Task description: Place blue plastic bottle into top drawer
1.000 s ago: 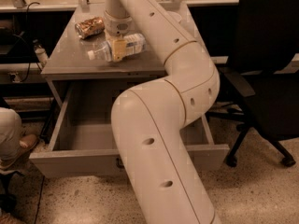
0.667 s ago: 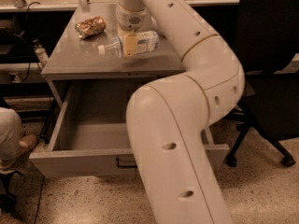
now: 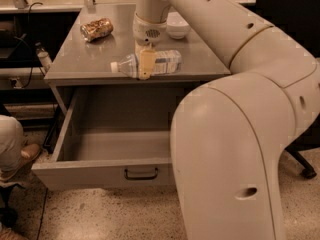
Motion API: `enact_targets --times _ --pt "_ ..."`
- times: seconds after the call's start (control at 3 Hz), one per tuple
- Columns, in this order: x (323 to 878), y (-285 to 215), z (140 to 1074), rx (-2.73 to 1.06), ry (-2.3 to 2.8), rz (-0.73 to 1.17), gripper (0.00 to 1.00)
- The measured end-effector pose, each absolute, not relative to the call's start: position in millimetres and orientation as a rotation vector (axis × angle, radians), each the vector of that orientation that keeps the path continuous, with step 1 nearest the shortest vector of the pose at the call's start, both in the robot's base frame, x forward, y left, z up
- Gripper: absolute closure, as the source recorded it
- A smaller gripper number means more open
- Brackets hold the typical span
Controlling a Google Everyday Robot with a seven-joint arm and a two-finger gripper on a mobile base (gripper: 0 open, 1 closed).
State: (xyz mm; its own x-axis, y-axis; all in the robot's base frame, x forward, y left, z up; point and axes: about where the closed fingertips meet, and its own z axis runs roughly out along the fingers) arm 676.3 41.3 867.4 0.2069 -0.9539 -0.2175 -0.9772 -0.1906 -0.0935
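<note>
The blue plastic bottle (image 3: 162,62) is clear with a white cap pointing left and a pale label. It lies horizontally at the front edge of the grey cabinet top (image 3: 75,64). My gripper (image 3: 145,64) comes down from above and is shut on the bottle's middle, with one tan finger (image 3: 146,66) across its front. I cannot tell whether the bottle rests on the top or hangs just above it. The top drawer (image 3: 90,174) is pulled open right below, its inside bare, with a small dark handle (image 3: 141,173) on the front panel.
A brown-gold can (image 3: 96,29) lies at the back left of the top and a white bowl (image 3: 177,27) at the back. My own white arm (image 3: 235,149) fills the right side. A person's leg and shoe (image 3: 15,149) are at the left, a black chair (image 3: 295,19) at the right.
The gripper has carried the bottle from the middle of the cabinet top to the right and then forward to the front edge, over the open drawer.
</note>
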Motion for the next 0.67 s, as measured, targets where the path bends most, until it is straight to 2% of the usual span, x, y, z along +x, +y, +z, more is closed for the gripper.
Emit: enact_targets --times 0.33,0.67 --pt "678 45 863 -2.26 1.842 0.167 1.0" --pt "665 70 849 -2.25 1.861 0.217 1.0"
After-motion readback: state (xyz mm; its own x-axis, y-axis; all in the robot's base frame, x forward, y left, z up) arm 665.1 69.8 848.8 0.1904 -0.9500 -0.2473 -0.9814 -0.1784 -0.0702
